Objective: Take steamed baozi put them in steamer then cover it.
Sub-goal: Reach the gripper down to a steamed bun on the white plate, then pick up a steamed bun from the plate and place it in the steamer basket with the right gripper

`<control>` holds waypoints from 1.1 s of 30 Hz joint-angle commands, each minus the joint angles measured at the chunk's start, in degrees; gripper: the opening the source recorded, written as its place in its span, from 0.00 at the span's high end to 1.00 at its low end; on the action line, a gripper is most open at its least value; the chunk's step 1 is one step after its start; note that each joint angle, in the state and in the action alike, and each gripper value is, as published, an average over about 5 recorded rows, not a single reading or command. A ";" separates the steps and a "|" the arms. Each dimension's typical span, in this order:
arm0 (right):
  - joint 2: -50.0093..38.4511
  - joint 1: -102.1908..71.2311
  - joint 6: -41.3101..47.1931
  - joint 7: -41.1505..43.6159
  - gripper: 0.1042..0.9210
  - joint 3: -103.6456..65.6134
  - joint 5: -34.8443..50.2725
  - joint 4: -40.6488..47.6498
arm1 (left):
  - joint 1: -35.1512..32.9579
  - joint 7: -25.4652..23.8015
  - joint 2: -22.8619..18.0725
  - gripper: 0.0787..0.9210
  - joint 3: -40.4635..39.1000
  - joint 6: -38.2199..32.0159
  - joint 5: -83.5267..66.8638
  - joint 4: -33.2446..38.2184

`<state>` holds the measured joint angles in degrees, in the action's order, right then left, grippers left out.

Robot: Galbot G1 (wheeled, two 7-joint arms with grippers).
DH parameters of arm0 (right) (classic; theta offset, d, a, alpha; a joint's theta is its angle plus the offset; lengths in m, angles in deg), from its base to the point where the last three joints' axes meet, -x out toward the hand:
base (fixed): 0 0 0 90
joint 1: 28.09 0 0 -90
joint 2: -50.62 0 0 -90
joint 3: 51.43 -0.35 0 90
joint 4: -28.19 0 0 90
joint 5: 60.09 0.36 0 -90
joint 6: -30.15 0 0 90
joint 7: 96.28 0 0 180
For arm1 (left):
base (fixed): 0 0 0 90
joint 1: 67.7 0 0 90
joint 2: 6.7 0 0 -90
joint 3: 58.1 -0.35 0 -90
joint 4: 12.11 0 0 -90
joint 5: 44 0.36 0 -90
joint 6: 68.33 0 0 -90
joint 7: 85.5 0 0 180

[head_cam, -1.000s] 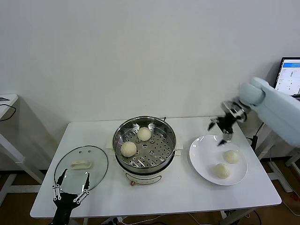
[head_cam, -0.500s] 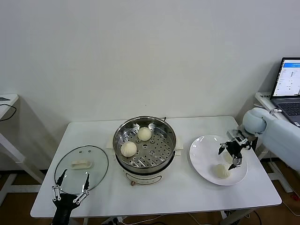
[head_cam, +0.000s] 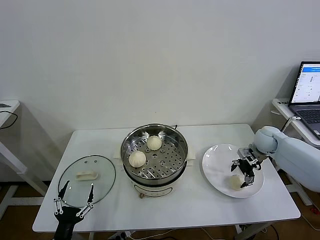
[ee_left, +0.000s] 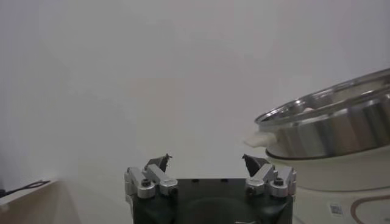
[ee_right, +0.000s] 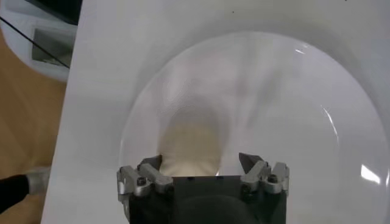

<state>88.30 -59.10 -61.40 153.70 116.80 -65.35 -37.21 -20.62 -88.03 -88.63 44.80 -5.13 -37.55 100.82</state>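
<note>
The steamer [head_cam: 176, 159] stands mid-table with two baozi on its tray, one at the back [head_cam: 154, 142] and one at the front left [head_cam: 137, 159]. A white plate [head_cam: 216, 170] lies to its right. My right gripper [head_cam: 243, 173] is open and low over the plate. One baozi [head_cam: 235, 182] shows at its fingertips; another is hidden behind the gripper. In the right wrist view a baozi [ee_right: 194, 143] lies between my open right gripper's [ee_right: 200, 163] fingertips. The glass cover [head_cam: 100, 172] lies flat at the front left. My left gripper [head_cam: 75, 199] hovers open at its near edge.
A laptop [head_cam: 307, 90] sits on a side table at the far right. Another table edge [head_cam: 7, 107] shows at the far left. In the left wrist view my open left gripper [ee_left: 207, 163] faces the bare wall, with the steamer off to the right.
My right gripper has come down from above the plate's far edge to just over the baozi on the plate. The left arm has barely moved.
</note>
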 commanded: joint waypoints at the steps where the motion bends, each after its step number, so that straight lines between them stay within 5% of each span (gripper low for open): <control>1: 0.01 -0.95 0.44 -1.02 0.21 0.22 -0.50 -0.48 | -0.02 -0.02 -0.03 0.12 -0.02 -0.09 0.01 -0.09; 18: 0.97 10.08 -1.16 2.67 0.38 1.57 3.40 -0.76 | 0.10 0.13 0.12 0.12 -0.83 0.07 0.26 0.20; 33: 20.33 40.65 -22.28 7.27 0.38 11.86 6.29 -12.58 | 0.03 0.36 0.24 0.12 -1.58 0.22 0.27 0.35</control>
<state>98.91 -33.36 -74.04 159.10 123.98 -60.55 -43.29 -20.55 -87.70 -88.40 43.25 -4.97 -37.30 101.10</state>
